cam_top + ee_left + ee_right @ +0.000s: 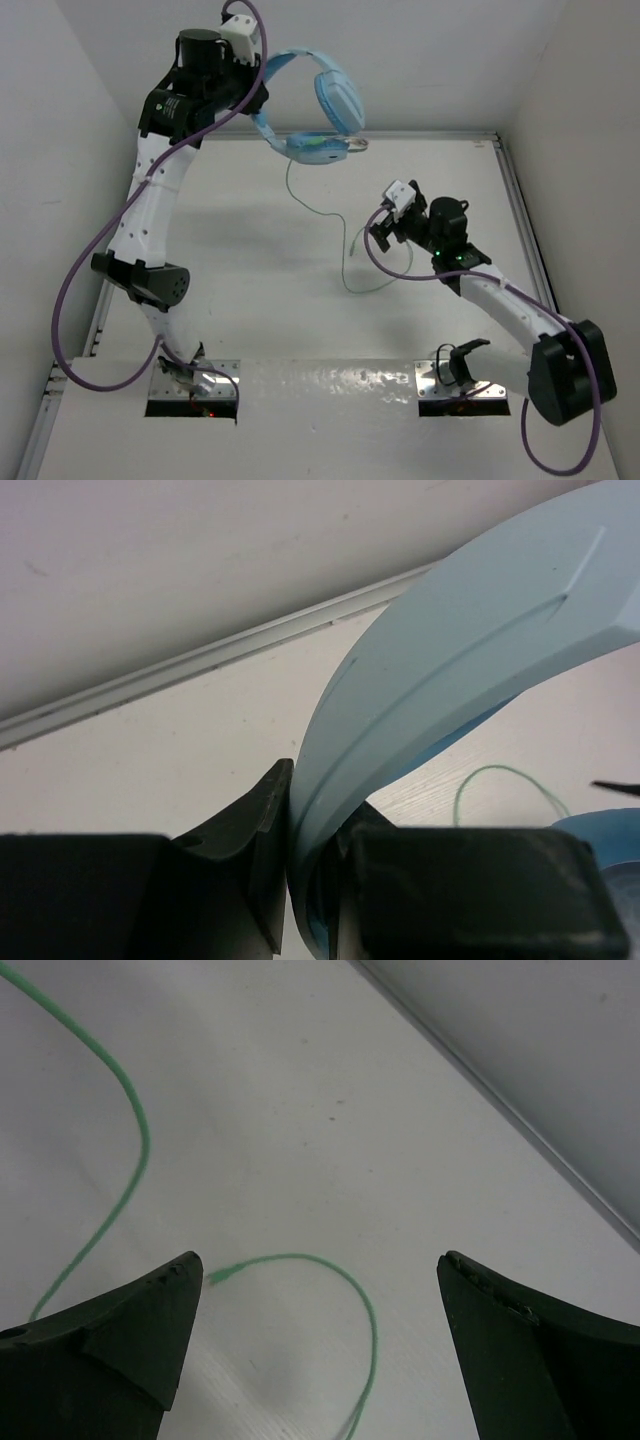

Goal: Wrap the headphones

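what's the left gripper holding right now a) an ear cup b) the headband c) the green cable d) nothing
B: in the left wrist view the left gripper is closed on the light blue headband, and the green cable lies apart from its fingers.

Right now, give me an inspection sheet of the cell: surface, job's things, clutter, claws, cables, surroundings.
Surface: white table.
Job's things: headphones held up by the headband; green cable unwrapped, lying loose on the table.
Clutter: nothing seen.
Claws: left claw shut on the headband; right claw open, above the cable's free end.
Cables: purple cables looped along both arms.
Surroundings: white walls; rail at the table's far edge.
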You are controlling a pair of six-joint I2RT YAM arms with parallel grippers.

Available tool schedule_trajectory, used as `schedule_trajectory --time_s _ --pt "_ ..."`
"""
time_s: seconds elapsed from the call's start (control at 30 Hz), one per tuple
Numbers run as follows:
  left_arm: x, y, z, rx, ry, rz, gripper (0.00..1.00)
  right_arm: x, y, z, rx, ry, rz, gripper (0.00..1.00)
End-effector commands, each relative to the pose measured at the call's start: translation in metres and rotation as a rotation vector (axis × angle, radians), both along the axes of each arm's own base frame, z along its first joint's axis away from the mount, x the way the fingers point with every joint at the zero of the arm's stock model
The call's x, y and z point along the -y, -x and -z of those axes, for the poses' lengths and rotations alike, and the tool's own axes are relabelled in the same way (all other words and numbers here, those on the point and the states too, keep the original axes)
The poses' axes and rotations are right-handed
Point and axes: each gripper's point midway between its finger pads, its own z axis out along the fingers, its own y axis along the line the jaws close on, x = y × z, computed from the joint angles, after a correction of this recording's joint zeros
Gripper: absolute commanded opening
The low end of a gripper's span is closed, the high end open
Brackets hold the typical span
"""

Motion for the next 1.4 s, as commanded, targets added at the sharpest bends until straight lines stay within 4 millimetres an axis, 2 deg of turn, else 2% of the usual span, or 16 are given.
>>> schedule_trajectory --time_s 0.0,0.07,0.17,0.27,0.43,0.53,0.6,0.7,0.77,0.87,0.9,0.93,1.03,1.1,1.27,1.37 --pt "-0.005 -0.001 -0.024 0.021 0.134 -0.102 0.00 -0.043 0.000 -0.024 0.106 -0.060 -0.151 0.99" --pt "-0.009 -0.002 -0.022 0.018 0.134 -0.130 0.00 -0.072 0.010 -0.009 0.077 -0.058 -0.220 0.99" --pt "-0.010 -0.004 -0.021 0.014 0.142 -0.150 0.00 -0.098 0.016 -0.004 0.071 -0.113 -0.257 0.98" --pt "-0.010 -0.003 -0.024 0.018 0.153 -0.149 0.00 -0.104 0.012 0.004 0.037 -0.244 -0.201 0.97" --pt "-0.010 -0.003 -0.021 0.009 0.157 -0.152 0.00 -0.125 0.011 0.029 -0.069 -0.237 -0.212 0.95" --pt "-0.011 -0.003 -0.016 -0.007 0.162 -0.164 0.00 -0.129 -0.003 0.047 -0.122 -0.240 -0.121 0.93" --pt "-0.016 -0.005 -0.013 -0.018 0.173 -0.205 0.00 -0.116 -0.021 0.059 -0.158 -0.272 0.030 0.88" --pt "-0.021 -0.007 -0.005 -0.048 0.196 -0.248 0.00 -0.099 -0.027 0.085 -0.222 -0.259 0.164 0.73" --pt "-0.025 -0.008 0.001 -0.068 0.210 -0.268 0.00 -0.096 -0.026 0.094 -0.263 -0.247 0.194 0.45" --pt "-0.031 -0.015 0.017 -0.116 0.237 -0.332 0.00 -0.109 -0.019 0.099 -0.362 -0.264 0.159 0.00" --pt "-0.034 -0.017 0.024 -0.131 0.236 -0.356 0.00 -0.113 -0.018 0.098 -0.379 -0.268 0.150 0.00" --pt "-0.034 -0.019 0.029 -0.146 0.248 -0.375 0.00 -0.128 -0.012 0.091 -0.408 -0.277 0.082 0.00" --pt "-0.033 -0.021 0.040 -0.176 0.257 -0.388 0.00 -0.153 -0.002 0.072 -0.404 -0.285 -0.010 0.00" --pt "-0.031 -0.022 0.048 -0.197 0.266 -0.394 0.00 -0.170 -0.002 0.041 -0.345 -0.311 -0.069 0.00" --pt "-0.025 -0.026 0.069 -0.249 0.272 -0.389 0.00 -0.226 0.021 -0.026 -0.227 -0.347 -0.254 0.00" --pt "-0.016 -0.025 0.070 -0.273 0.310 -0.344 0.00 -0.242 0.019 -0.025 -0.256 -0.312 -0.276 0.00"
